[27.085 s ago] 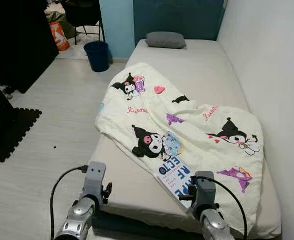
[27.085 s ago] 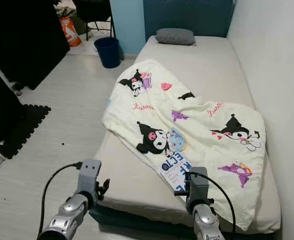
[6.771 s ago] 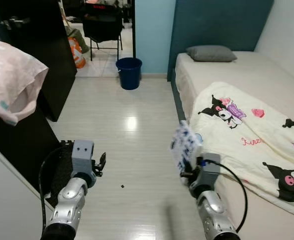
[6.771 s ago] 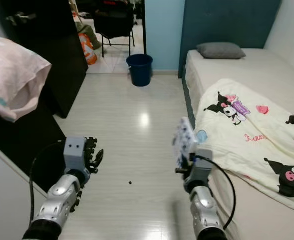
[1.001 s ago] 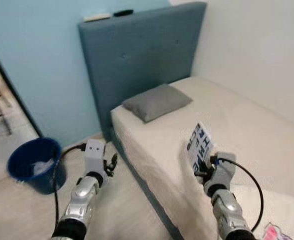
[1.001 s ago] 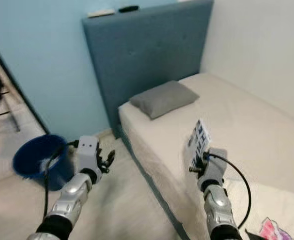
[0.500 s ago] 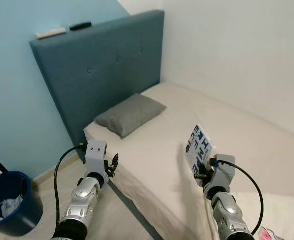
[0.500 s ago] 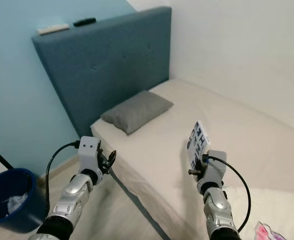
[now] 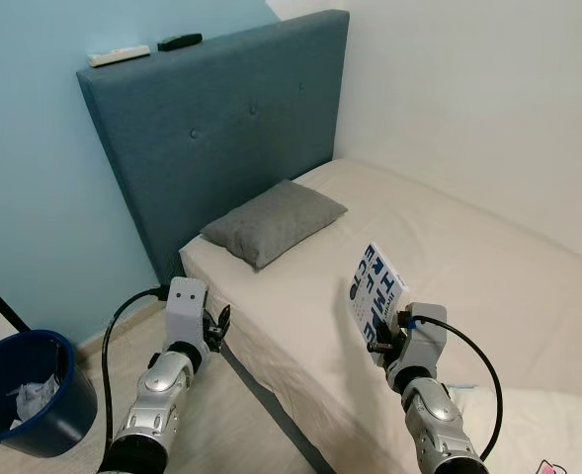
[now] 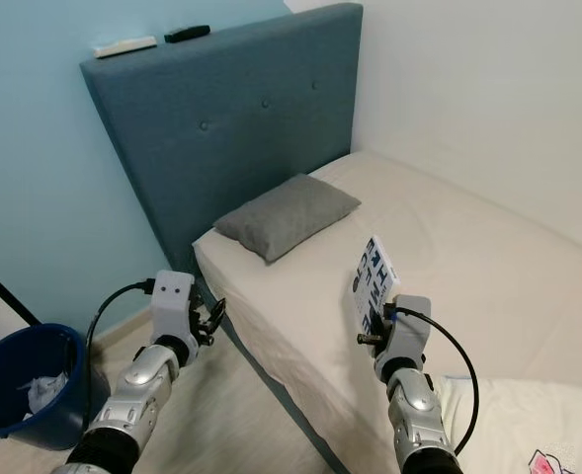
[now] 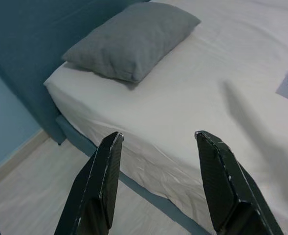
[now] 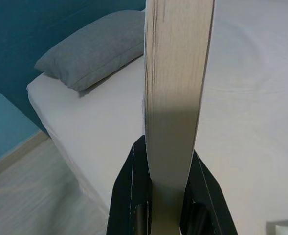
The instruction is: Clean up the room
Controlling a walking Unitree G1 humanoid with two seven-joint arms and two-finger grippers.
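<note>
- The right gripper (image 12: 162,215) has its two black fingers (image 12: 125,196) pressed against both faces of a book (image 9: 373,298), pinching it near one edge so that it stands upright above the wrist, its page edges facing the wrist camera.
- The grip looks narrow: only the edge of the book sits between the fingers, and most of it stands above them. In my judgement the wrist should be kept level and any swing slow, so the book does not pivot or slip out.
- The left gripper (image 11: 157,183) stands wide open and holds nothing, its fingers spread above the mattress edge where it meets the floor.
- The book hangs in the air over the near side of the bed (image 9: 488,257), well apart from the grey pillow (image 9: 274,221) that lies at the head end.
- Behind the pillow rises the blue headboard (image 9: 211,128), with two small objects lying on its top ledge; I cannot tell what they are.
- A blue bin (image 9: 24,390) with some crumpled waste inside stands on the floor near the headboard.
- Where the book belongs is not evident here. I would pick a flat, bare surface and lower the book until its weight rests there before parting the fingers.
</note>
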